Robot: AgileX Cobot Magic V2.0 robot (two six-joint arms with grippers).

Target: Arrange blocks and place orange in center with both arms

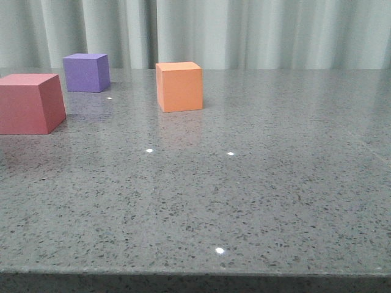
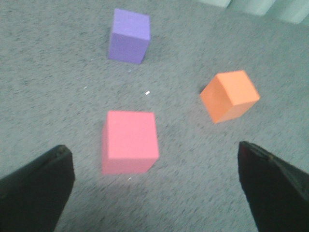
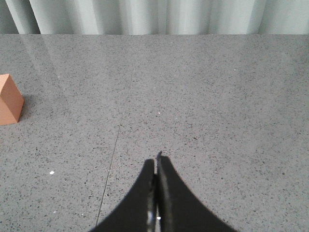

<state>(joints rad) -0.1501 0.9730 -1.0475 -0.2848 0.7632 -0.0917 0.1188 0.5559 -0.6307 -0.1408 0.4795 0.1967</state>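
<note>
Three cubes stand apart on the grey speckled table (image 1: 244,195). In the front view the red-pink cube (image 1: 29,102) is at the left edge, the purple cube (image 1: 87,72) behind it, the orange cube (image 1: 179,86) near the middle back. Neither gripper shows in the front view. In the left wrist view my left gripper (image 2: 155,186) is open and empty, high above the table; the red-pink cube (image 2: 129,141) lies just ahead of its gap, the purple cube (image 2: 129,36) beyond, the orange cube (image 2: 230,95) to one side. My right gripper (image 3: 155,166) is shut and empty, the orange cube (image 3: 8,99) far off.
Pale pleated curtains (image 1: 244,30) hang behind the table's far edge. The table's front edge (image 1: 195,273) runs along the bottom of the front view. A thin seam line (image 3: 113,154) crosses the tabletop near the right gripper.
</note>
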